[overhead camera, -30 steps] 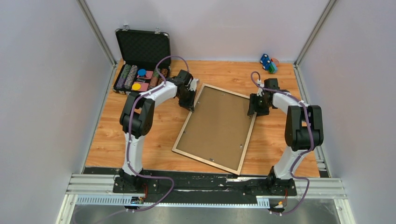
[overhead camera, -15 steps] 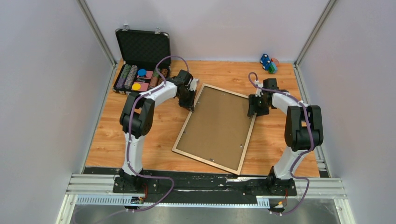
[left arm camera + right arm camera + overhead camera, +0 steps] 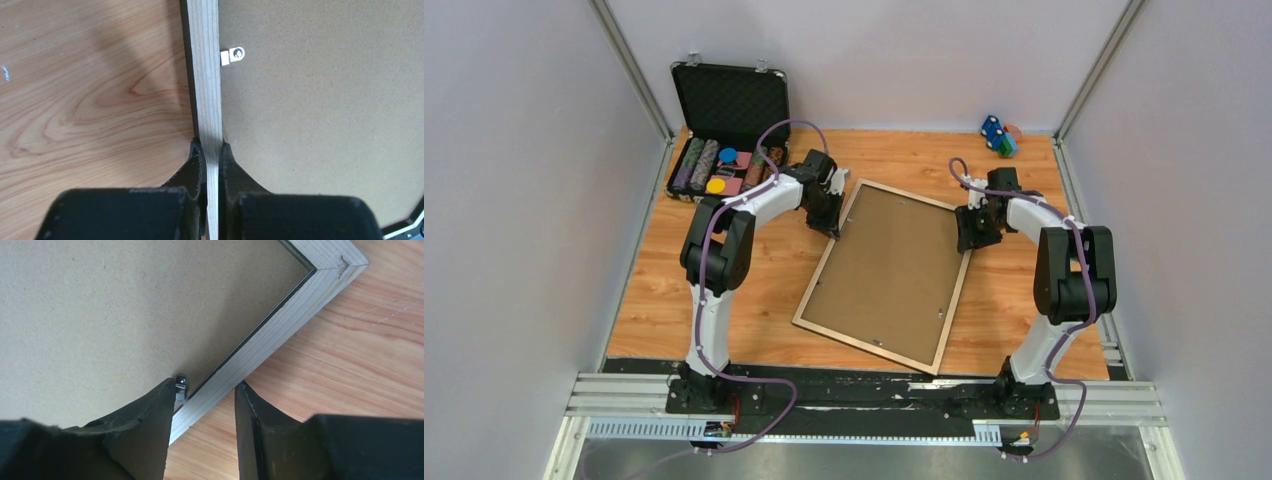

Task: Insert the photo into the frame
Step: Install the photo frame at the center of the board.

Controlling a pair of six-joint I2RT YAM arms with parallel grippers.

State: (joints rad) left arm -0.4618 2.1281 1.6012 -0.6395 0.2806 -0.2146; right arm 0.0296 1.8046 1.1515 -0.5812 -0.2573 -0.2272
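— Well, what do we see at our left?
— Our left gripper [image 3: 211, 147] pinches the left rail of the frame [image 3: 206, 75] near its middle; it lies flat, skewed, in the middle of the table [image 3: 744, 290], brown backing board [image 3: 320, 100] up
— And our right?
— Our right gripper [image 3: 206, 385] straddles the right rail, jaws parted, one over the board by a clip [image 3: 181, 380], the other over the table

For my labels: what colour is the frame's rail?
Pale, light-grained wood on the frame, clearest in left wrist view.
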